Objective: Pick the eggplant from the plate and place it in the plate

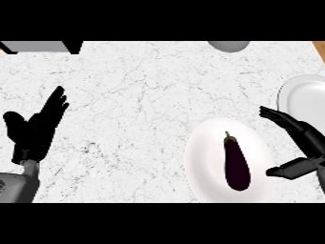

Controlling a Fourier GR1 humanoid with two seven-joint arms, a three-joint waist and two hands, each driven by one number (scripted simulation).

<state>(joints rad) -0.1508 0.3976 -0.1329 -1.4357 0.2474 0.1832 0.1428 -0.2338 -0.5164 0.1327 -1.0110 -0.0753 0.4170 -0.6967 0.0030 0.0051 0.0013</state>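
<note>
Two hands show, but only one is placed to act. The right hand (pixel 307 137) hangs just beside the right rim of the nearer plate (pixel 200 157). It is spread wide, with straight fingers pointing up and to the left and the thumb stuck out below them toward the plate. It holds nothing and appears to touch nothing. The gap between fingers and thumb faces the eggplant (pixel 237 164), which lies lengthwise in the middle of that white plate, its thin stalk end away from the robot and its fat end nearer.

Beyond the hand, at the right edge of the marbled counter (pixel 137 95), sits a second white plate (pixel 312 95), bare and partly cut off by the view; it is probably the destination. The left hand (pixel 36 128) rests open at the view's left, fingers up, well apart from everything. At the far edge stand a grey box (pixel 38 46) and a grey rounded vessel (pixel 228 45).

The eggplant is likely light and fairly stiff, with glossy, slippery skin. Because it tapers, a pinch near the neck could let it slide out, so the thick lower half looks the better hold, fingers along one long side and thumb on the other. Being round, it may roll when first nudged.
</note>
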